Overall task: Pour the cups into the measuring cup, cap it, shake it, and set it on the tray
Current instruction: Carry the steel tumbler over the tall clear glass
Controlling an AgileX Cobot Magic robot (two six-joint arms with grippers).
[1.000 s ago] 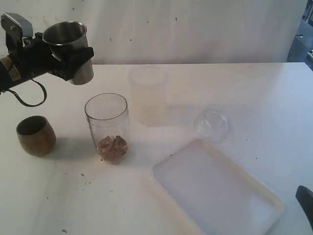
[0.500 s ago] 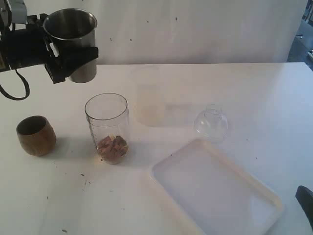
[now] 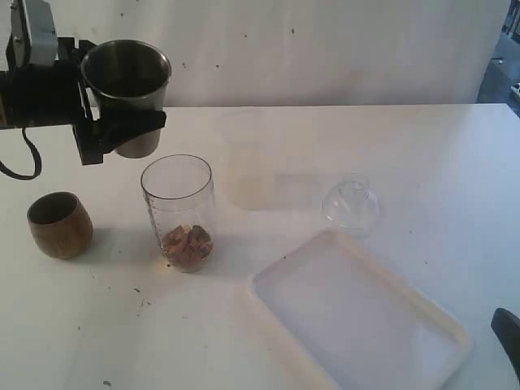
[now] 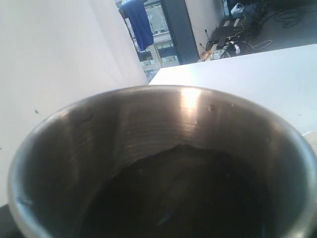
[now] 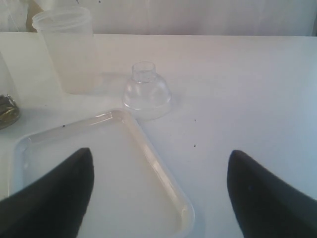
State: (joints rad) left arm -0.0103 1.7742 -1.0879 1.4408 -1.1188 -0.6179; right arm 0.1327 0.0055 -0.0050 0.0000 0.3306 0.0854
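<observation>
While the left pincer (image 3: 123, 128) still keeps upright the steel tumbler (image 3: 127, 77) it clasps, with the measuring cup (image 3: 179, 213) below it, that pour has yet to begin.

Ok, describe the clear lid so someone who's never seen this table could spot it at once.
Find the large white tray on the right of the table in the exterior view. Just past its far corner, on the bare surface, sits the lid. It is the only low clear dome with a short neck on top; the frosted container and measuring cup nearby are tall tumblers.
</observation>
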